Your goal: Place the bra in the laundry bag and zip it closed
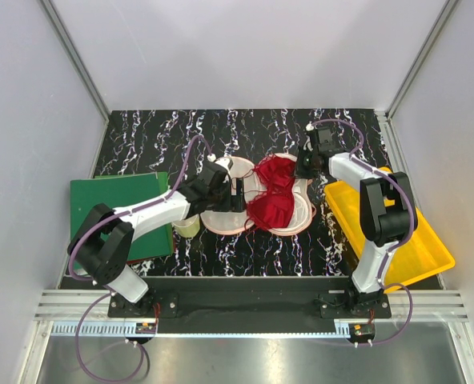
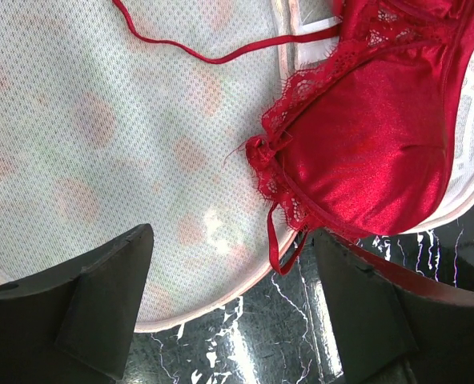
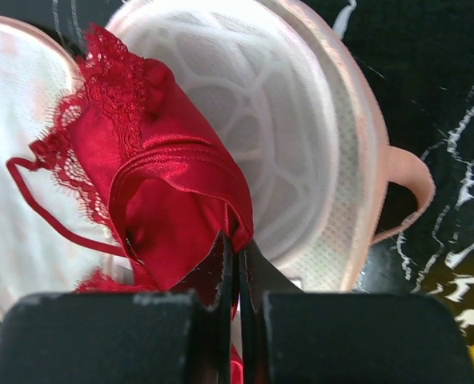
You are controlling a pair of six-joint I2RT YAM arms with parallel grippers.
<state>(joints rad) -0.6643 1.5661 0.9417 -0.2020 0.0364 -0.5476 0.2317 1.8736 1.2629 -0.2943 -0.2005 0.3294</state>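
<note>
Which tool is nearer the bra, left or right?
Right. The right tool is shut on the bra; the left tool hangs open over the laundry bag, beside the bra.

**Q:** Which colours are recorded at the centre of the plate?

**A:** The bra is shown in bright satin red, edged with red lace and thin red straps. The laundry bag beneath it is shown with white mesh lining, through which peach-pink blotches are seen, and a pale pink rim.

**Q:** How are the surroundings coloured?

**A:** The table is rendered black with white marbled veining. From the bag, a plain yellow tray is marked at three o'clock and a plain dark green board at nine o'clock.
</note>
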